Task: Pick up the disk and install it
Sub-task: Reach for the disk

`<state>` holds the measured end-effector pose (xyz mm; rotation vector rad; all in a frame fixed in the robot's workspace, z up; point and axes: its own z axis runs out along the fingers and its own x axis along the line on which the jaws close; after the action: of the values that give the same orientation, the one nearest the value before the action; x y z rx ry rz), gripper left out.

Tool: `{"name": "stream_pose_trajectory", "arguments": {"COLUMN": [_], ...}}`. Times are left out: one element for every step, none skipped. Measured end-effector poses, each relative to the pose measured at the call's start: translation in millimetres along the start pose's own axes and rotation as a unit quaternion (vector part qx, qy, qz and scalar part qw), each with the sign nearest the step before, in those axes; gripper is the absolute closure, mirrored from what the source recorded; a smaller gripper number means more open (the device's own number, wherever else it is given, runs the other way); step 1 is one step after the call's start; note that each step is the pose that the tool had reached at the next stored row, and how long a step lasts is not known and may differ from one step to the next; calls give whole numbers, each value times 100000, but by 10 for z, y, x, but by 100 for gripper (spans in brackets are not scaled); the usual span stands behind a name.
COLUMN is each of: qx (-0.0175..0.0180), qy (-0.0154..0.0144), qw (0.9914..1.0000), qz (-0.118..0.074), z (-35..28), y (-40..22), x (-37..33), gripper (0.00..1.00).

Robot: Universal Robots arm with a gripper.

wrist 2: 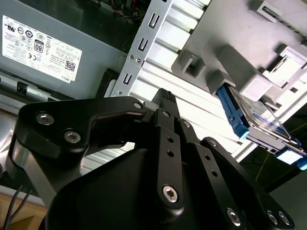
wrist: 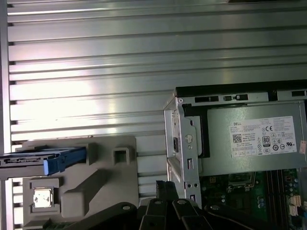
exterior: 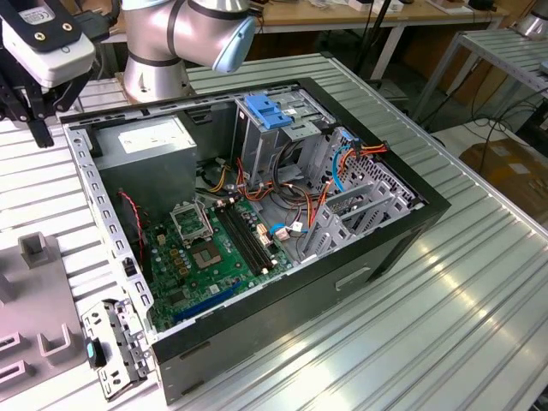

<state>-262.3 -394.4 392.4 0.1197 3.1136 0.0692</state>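
Two fingers (wrist 2: 165, 98) pressed together, empty | disk (wrist 2: 259, 120) apart, in grey holder (wrist 2: 225, 28)

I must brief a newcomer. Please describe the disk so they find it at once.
Beside the open computer case, a grey fixture lies on the ribbed table. The disk sits in it: a flat silver drive, framed in blue.
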Motion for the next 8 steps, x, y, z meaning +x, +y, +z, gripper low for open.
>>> {"name": "stream_pose_trajectory", "arguments": {"qx": [2, -1, 0, 1, 2, 1, 2, 2], "qy": [5, 1, 2, 4, 4, 5, 4, 4], "qw": [100000, 100000, 100000, 100000, 100000, 100000, 100000, 100000], "qz": [1, 0, 1, 2, 0, 0, 0, -2], "z": [0, 0, 0, 0, 0, 0, 0, 0], "y": [0, -1, -1, -1, -2, -3, -4, -5], "x": [6, 10, 16, 20, 29, 41, 51, 59], "gripper": [89, 89, 89, 89, 89, 89, 89, 89]}}
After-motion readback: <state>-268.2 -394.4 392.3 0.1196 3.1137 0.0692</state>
